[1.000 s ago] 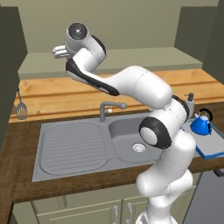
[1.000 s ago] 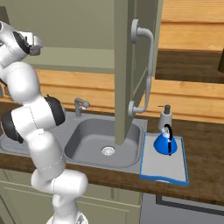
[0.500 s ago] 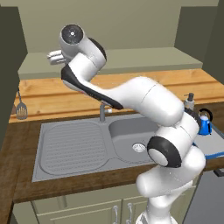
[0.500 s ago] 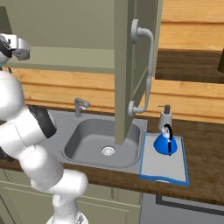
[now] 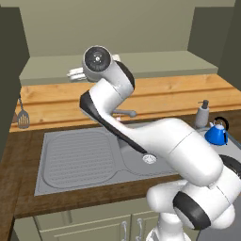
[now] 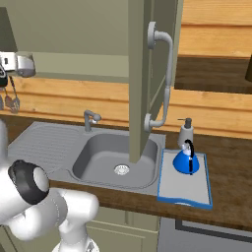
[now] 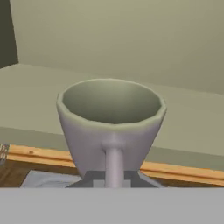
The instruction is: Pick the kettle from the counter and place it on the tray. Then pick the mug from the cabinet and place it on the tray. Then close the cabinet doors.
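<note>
The mug (image 7: 111, 127) sits just before the hand, in front of the cabinet (image 5: 141, 66) shelf, handle facing it. The hand grips it. It is probably light, rigid and smooth; the handle or rim suits holding.

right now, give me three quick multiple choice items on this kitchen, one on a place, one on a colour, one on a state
1. Where does the kettle stand?
A. in the sink
B. on the tray
C. on the cabinet shelf

2. What colour is the tray's rim?
A. blue
B. red
C. black

3. How does the mug stand in the hand view?
A. upside down
B. on its side
C. upright, mouth open to the top

Answers:
1 B, the kettle sits on the tray's pale surface beside the sink.
2 A, a blue edge borders the tray.
3 C, its hollow inside shows from above.
</note>
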Controlling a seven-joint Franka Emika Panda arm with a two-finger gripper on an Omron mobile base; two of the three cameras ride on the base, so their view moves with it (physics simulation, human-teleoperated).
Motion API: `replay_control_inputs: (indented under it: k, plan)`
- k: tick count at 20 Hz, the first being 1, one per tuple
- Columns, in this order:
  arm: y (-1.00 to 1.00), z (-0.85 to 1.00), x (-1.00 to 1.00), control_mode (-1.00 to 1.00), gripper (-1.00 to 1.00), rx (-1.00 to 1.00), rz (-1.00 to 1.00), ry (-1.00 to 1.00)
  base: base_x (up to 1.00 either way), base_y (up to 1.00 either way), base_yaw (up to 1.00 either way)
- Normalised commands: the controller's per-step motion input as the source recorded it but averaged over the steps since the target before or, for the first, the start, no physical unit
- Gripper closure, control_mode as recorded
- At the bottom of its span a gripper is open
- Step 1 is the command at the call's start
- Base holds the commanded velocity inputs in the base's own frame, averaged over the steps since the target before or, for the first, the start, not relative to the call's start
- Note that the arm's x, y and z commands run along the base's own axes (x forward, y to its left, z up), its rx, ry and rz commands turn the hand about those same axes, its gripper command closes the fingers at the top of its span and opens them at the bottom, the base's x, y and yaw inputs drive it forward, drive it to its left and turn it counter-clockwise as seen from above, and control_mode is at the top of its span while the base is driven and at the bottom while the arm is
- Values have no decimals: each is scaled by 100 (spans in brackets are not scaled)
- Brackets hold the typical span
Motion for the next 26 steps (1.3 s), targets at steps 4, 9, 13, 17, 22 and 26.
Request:
replay_control_inputs:
  k: [4,9,13,17,22,26]
  plan:
    - [-89,-25,-24,-100,100,0,-18,0,0,0,0]
    - [-83,-25,-16,-100,100,0,-16,6,0,0,0]
    - [-47,-56,-8,-100,100,-3,-11,0,0,0,0]
    - [-30,-76,-2,-100,100,-9,-10,-1,0,0,0]
    - [-18,-65,-31,-100,100,-7,-19,-8,0,0,0]
    - [-5,-45,-71,-100,100,-2,-22,-15,0,0,0]
